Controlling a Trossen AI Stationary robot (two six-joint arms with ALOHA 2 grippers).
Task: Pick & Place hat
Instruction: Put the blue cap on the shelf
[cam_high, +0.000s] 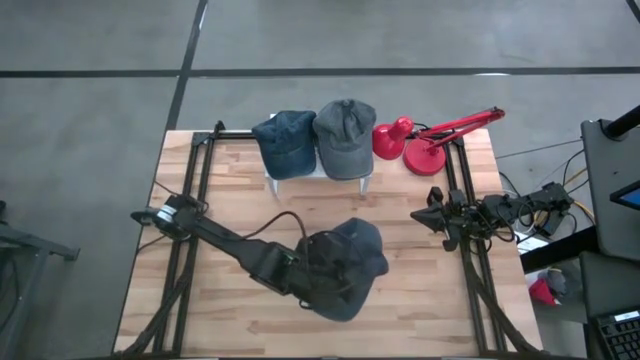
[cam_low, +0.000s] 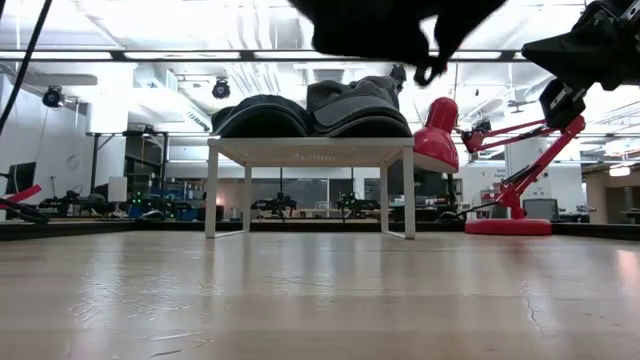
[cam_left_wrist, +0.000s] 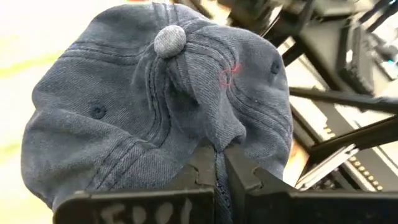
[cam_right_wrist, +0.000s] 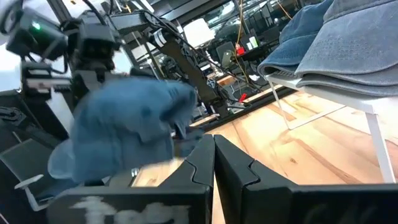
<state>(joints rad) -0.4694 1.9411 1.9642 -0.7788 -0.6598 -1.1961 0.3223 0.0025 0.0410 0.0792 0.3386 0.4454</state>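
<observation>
A dark blue hat (cam_high: 355, 262) with a grey top button (cam_left_wrist: 170, 40) hangs above the middle of the table, in front of my left gripper (cam_left_wrist: 219, 155), which is shut on it. The low view shows the hat (cam_low: 385, 25) clear of the tabletop. My right gripper (cam_right_wrist: 214, 149) waits shut at the table's right edge, holding nothing, and also shows in the high view (cam_high: 432, 212). At the far edge, a blue hat (cam_high: 285, 142) and a grey hat (cam_high: 345, 135) lie side by side on a small white stand (cam_low: 310, 152). My left gripper pinches a bunched fold of the hat's crown cloth (cam_left_wrist: 216, 132) between its two fingers, a little way from the top button. The fingers come from the table's left, slanting downward. The hat is lifted clear of the table, its crown turned toward the wrist camera.
A red desk lamp (cam_high: 430, 140) stands at the far right, right of the stand. Dark rails (cam_high: 195, 180) run along the table's left and right sides. Bare wood lies between the held hat and the stand.
</observation>
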